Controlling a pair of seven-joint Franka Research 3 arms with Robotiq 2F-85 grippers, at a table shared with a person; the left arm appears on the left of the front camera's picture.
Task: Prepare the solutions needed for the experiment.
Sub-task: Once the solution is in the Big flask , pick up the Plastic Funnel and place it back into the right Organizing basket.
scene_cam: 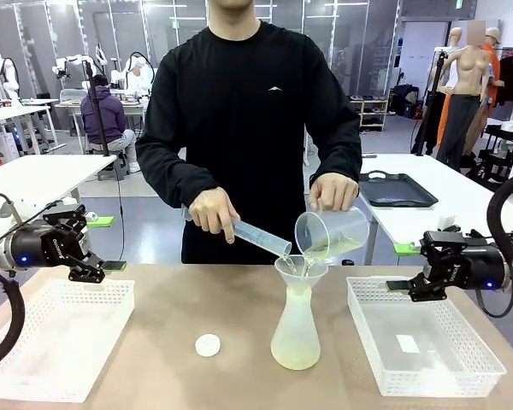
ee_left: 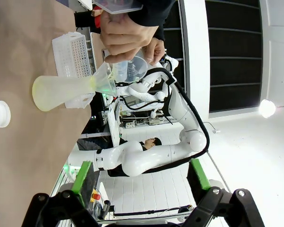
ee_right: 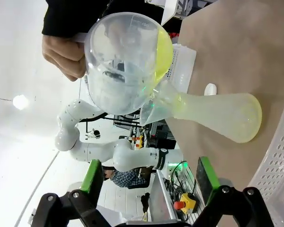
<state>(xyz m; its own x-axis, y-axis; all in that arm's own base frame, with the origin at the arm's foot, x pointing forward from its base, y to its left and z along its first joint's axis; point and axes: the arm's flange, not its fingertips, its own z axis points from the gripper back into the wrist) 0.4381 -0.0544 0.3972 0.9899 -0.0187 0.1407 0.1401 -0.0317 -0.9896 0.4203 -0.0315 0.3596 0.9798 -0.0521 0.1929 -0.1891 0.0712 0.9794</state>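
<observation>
Solutions (scene_cam: 338,248) in beaker (scene_cam: 325,224) and flask (scene_cam: 296,329), between left end effector (scene_cam: 103,244) and right end effector (scene_cam: 410,270), well apart; both wide open, empty.

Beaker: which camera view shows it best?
The right wrist view: the beaker is close, seen from its base, with yellow-green liquid along one side. The front view shows it small, tilted over the funnel. The left wrist view shows it partly behind a hand.
</observation>
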